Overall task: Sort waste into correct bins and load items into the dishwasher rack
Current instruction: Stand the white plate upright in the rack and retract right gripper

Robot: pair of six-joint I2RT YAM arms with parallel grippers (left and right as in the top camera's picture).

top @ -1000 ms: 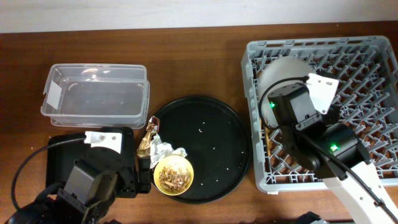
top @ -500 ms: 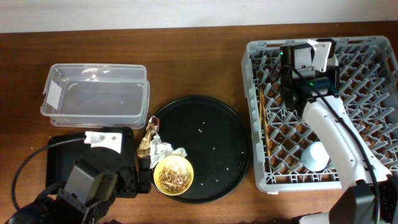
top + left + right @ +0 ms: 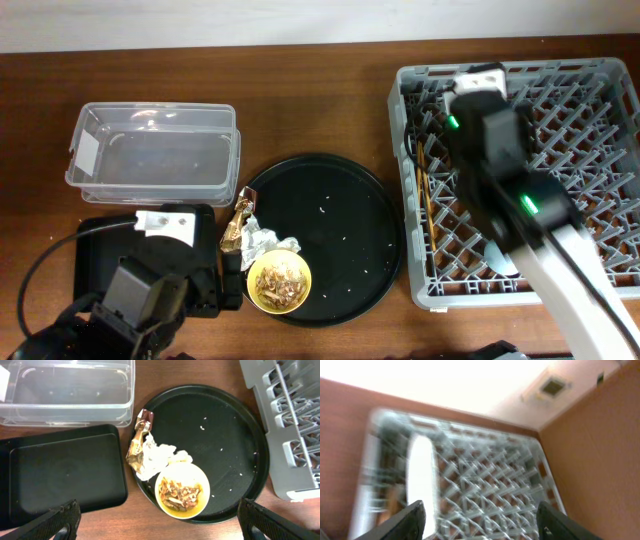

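- Waste sits at the lower left rim of the round black tray (image 3: 235, 435). The crumpled napkin (image 3: 157, 455) touches the foil wrapper (image 3: 134, 450) on its left, and both are just above the yellow bowl (image 3: 200, 505).
- The bowl holds the brown food scraps (image 3: 177, 495). A few loose crumbs (image 3: 203, 419) dot the upper middle of the tray.
- Your left fingers (image 3: 62, 520) are spread wide at the lower corners of the wrist view, with nothing between them.
- The clear tub (image 3: 150, 150) is at the upper left of the overhead frame. The shallow black tray (image 3: 60, 475) lies just below it on the counter (image 3: 300, 100).
- The rack (image 3: 590, 110) fills the right side, and the chopsticks (image 3: 424, 200) lie along its left edge.
- Your right fingers (image 3: 407, 520) are also spread wide and empty, above the rack. That wrist view is blurred. A pale oblong on edge at the left of the rack looks like the plate (image 3: 421, 480).
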